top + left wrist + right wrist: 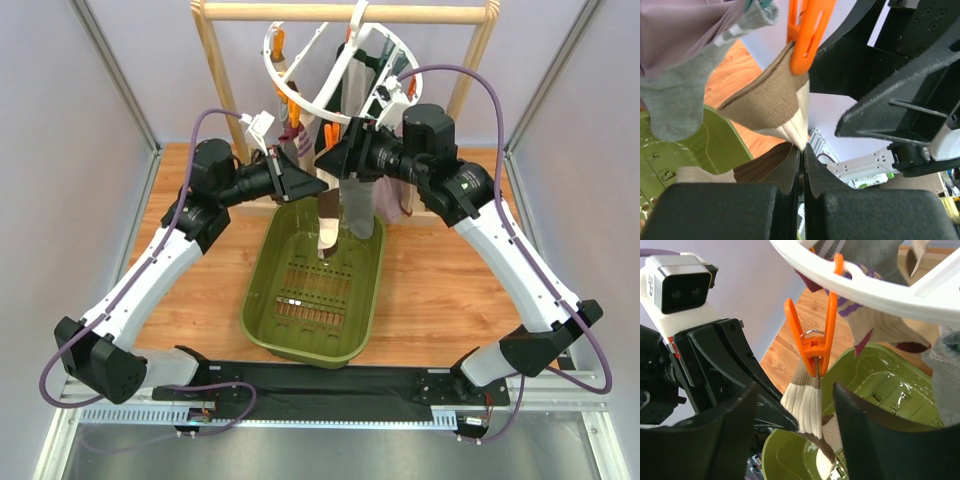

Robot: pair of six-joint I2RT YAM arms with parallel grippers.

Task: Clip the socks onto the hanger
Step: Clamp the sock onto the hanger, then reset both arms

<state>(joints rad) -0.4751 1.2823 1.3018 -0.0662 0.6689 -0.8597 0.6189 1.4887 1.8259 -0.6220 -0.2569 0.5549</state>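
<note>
Left hand is clenched on the brown-and-cream sock, whose cuff hangs from the orange clip at its 12 o'clock. Right hand is released (fingers at the clip's 9 and 3 o'clock), under the white hanger.

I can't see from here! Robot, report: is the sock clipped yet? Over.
Left gripper shut on the brown-and-cream sock. Right gripper open, either side of the orange clip. Clip bites the sock. Grey sock hangs close by.
</note>
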